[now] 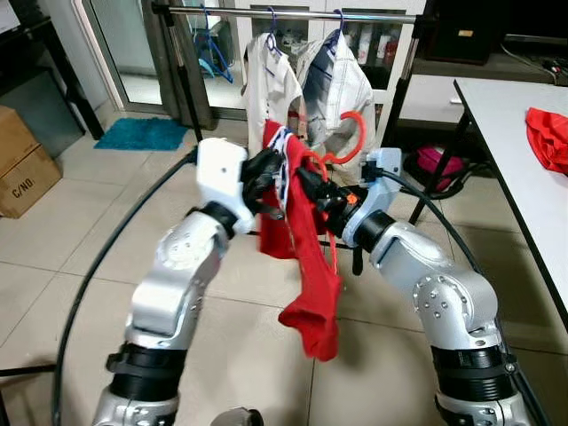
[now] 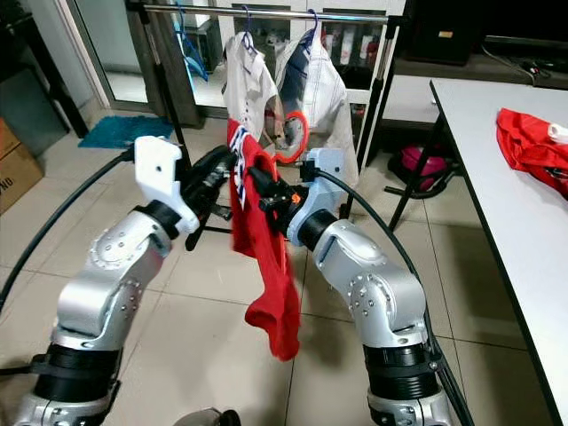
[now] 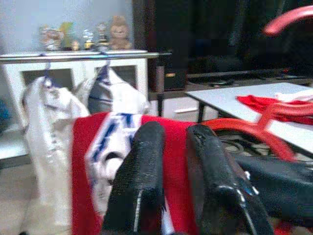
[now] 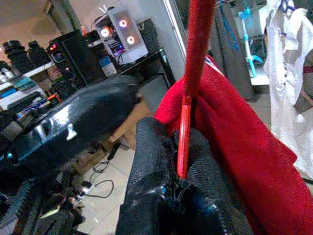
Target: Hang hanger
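Left gripper (image 1: 266, 182) open by red garment (image 1: 306, 266), right gripper (image 1: 312, 188) clamped on red hanger (image 1: 342, 142). Lift hook level, clear rail (image 1: 293, 13), between 2 hung shirts (image 1: 311, 84).

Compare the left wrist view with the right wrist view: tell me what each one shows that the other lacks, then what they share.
Left wrist view: a white cabinet topped with small figurines, a white table with red cloth on it, and the left gripper, its fingers apart by the red garment.

Right wrist view: a lit computer tower, cluttered shelves, floor cables, and the right gripper clamped on the red hanger.

Both: the red garment, the red hanger, and white shirts hanging behind.
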You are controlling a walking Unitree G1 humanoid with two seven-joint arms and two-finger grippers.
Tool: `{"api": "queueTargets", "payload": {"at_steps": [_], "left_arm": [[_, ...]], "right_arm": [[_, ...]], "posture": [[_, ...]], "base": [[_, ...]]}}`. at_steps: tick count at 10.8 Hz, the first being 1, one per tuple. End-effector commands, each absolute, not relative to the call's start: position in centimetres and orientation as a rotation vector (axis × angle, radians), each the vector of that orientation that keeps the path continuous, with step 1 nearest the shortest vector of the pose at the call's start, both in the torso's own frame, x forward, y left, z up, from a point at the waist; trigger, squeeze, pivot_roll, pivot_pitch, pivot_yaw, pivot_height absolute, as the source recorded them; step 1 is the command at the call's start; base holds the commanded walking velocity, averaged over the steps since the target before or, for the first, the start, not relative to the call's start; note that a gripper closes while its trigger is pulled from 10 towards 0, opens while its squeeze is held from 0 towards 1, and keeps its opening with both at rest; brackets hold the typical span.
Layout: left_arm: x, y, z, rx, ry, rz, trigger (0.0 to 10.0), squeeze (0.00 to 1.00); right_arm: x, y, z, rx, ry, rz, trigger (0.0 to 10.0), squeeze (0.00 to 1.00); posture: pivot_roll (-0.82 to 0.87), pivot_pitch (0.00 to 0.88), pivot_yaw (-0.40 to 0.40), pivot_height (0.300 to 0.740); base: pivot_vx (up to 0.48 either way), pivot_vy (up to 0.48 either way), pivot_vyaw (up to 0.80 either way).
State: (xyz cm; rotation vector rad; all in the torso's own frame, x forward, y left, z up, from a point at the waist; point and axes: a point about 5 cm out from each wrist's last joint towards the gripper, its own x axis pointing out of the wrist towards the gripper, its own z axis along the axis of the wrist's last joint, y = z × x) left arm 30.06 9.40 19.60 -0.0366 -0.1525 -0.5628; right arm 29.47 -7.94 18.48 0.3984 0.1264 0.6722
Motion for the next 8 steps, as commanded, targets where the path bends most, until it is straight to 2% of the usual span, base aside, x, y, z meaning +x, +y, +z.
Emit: {"api": "queueTargets", "payload": {"at_steps": [1, 3, 4, 5, 6, 8], "left_arm": [[30.1, 8.7, 20.0, -0.045, -0.167, -0.615, 10.0, 1.0], [30.0, 8.2, 19.6, -0.025, -0.149, -0.607, 10.0, 1.0], [30.2, 8.4, 19.2, 0.008, -0.128, -0.587, 10.0, 0.36], [30.4, 8.7, 18.9, 0.039, -0.112, -0.554, 10.0, 0.0], [30.8, 9.1, 18.8, 0.083, -0.101, -0.498, 10.0, 0.0], [31.0, 9.3, 18.6, 0.054, -0.083, -0.475, 10.0, 0.0]], "right_arm": [[29.4, -7.5, 19.8, 0.4, 0.077, 0.718, 10.0, 0.0], [29.4, -7.4, 19.9, 0.396, 0.074, 0.735, 10.0, 0.0], [29.4, -7.4, 19.9, 0.396, 0.073, 0.738, 10.0, 0.0], [29.4, -7.3, 19.9, 0.397, 0.072, 0.741, 10.0, 0.0], [29.4, -7.3, 19.9, 0.398, 0.072, 0.742, 10.0, 0.0], [29.4, -7.3, 19.9, 0.4, 0.073, 0.74, 10.0, 0.0]], "posture": [[-0.15, 0.0, 0.049, 0.74], [-0.15, 0.0, 0.049, 0.74], [-0.15, 0.0, 0.049, 0.74], [-0.15, 0.0, 0.05, 0.74], [-0.16, 0.0, 0.052, 0.74], [-0.15, 0.0, 0.051, 0.74]], "base": [[0.0, 0.0, 0.0], [0.0, 0.0, 0.0], [0.0, 0.0, 0.0], [0.0, 0.0, 0.0], [0.0, 0.0, 0.0], [0.0, 0.0, 0.0]]}}
